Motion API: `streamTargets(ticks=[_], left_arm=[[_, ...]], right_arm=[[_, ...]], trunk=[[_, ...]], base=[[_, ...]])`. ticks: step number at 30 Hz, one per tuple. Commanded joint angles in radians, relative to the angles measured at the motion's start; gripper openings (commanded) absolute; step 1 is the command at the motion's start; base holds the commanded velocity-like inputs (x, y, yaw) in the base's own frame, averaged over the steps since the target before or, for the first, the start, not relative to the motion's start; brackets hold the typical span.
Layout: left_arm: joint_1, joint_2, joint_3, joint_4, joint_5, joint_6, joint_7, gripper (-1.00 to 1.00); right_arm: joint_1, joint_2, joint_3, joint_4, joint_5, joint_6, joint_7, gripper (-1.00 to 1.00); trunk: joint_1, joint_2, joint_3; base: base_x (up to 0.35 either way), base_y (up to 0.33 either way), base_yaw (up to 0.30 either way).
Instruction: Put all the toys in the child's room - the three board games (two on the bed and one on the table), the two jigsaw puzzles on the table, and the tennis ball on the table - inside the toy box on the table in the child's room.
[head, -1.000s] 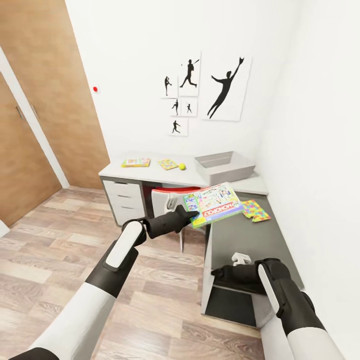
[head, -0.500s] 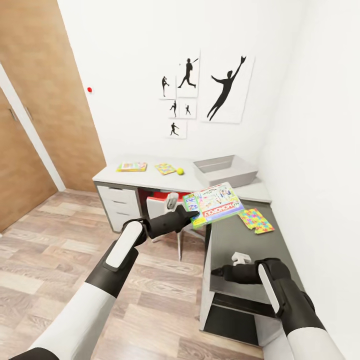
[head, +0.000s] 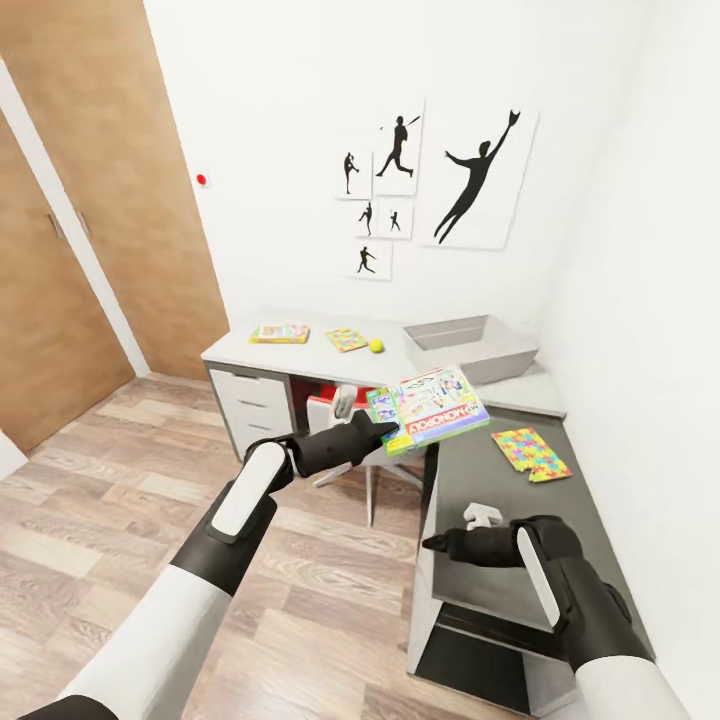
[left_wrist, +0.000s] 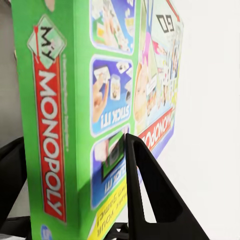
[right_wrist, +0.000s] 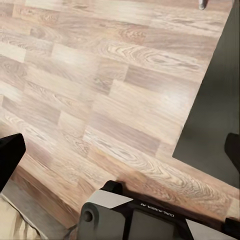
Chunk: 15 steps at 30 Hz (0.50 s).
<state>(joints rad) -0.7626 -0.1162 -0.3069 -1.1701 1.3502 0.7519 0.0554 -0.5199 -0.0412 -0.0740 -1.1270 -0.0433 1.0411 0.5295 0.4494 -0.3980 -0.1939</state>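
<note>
Above the worktop (head: 500, 470), the left gripper (head: 378, 432) clenches the Monopoly box (head: 428, 408) by one edge; it could twist loose before reaching the toy box (head: 470, 347). Right jaws are open and empty.

The Monopoly box (head: 428, 409) is bright green with a red title band, blue picture panels and a yellow strip. The jigsaw puzzle (head: 531, 451) on the dark grey tabletop (head: 500, 490) is yellow, pink, blue and green. The ball (head: 376, 345) looks yellow-green, the toy box (head: 470, 345) light grey, the floor (head: 120, 480) brown wood-plank.
</note>
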Motion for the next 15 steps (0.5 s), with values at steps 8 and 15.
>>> streamTargets(ticks=[8,15], left_arm=[[-0.001,0.000,0.001,0.000,0.007,0.003,0.009,-1.00],[-0.001,0.000,0.002,0.000,0.006,0.003,0.009,-1.00]], right_arm=[[0.000,0.000,-0.001,-0.002,-0.004,0.006,0.000,1.00],[-0.001,0.000,-0.001,-0.002,-0.004,0.006,0.000,1.00]], trunk=[[0.001,-0.002,-0.002],[0.001,-0.002,-0.002]], base=[[0.005,-0.001,0.272],[0.001,0.000,0.284]])
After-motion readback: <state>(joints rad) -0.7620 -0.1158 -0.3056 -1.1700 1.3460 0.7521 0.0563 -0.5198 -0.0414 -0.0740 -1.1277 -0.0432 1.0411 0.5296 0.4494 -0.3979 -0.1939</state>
